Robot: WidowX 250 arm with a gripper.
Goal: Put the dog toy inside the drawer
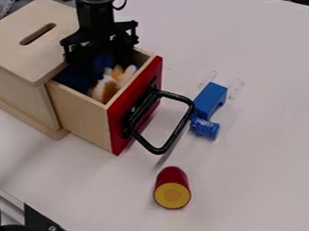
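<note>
Drawer front (118, 132): no readable text
Blue block (209, 98): none readable
Table (267, 131), beside block: faint marks, unreadable

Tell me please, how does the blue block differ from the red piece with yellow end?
The blue block is all blue; the red piece has a yellow end. The blue block has flat sides and a notch, while the red piece is round-sided. Both are on the table, outside the drawer.

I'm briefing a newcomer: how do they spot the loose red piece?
Start at the wooden box's open, red-fronted drawer. Below its black handle in view lies a short cylinder: red with a yellow end, unlike the blue block.
</note>
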